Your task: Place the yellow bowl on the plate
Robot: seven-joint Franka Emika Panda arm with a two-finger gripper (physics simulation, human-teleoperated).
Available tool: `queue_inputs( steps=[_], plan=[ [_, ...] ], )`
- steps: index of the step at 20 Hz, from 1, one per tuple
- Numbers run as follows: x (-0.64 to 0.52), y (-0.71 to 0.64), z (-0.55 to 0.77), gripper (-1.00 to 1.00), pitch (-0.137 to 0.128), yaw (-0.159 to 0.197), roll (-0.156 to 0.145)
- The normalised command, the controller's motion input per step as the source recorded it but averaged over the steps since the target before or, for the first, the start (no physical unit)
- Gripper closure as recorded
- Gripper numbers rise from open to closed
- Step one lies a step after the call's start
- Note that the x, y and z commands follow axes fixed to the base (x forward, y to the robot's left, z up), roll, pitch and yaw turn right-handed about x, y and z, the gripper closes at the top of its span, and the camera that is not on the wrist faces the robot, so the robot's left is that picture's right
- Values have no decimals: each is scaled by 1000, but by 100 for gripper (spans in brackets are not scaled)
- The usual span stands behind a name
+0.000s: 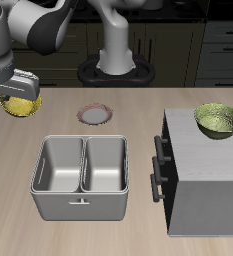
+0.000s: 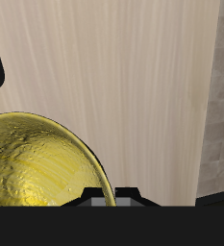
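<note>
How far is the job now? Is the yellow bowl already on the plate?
Not yet. The gripper is down at the yellow bowl, apparently closed on its rim; whether the bowl is lifted cannot be told. The plate is bare, away from the bowl. Left to do: carry the bowl to the plate and release it.

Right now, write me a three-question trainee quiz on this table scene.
1. True or false: the yellow bowl already sits on the plate.
2. What stands on top of the grey cabinet?
A. the plate
B. a larger yellow-green bowl
C. nothing
3. Fill in: the metal tray near the table's front edge has ___ compartments.

Key
1. False: the yellow bowl is at the gripper, apart from the plate, which lies bare.
2. B
3. two
</note>
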Motion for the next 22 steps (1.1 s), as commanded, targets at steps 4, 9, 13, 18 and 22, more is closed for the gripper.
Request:
queue_inputs(
  steps=[4, 9, 13, 18, 22],
  plan=[
    [-255, -86, 138, 100, -9, 32, -22],
    [-394, -65, 338, 100, -29, 28, -35],
    [-460, 126, 378, 100, -44, 38, -21],
    [-262, 7, 171, 100, -19, 22, -29],
    [-170, 35, 75, 100, -26, 3, -45]
  ],
)
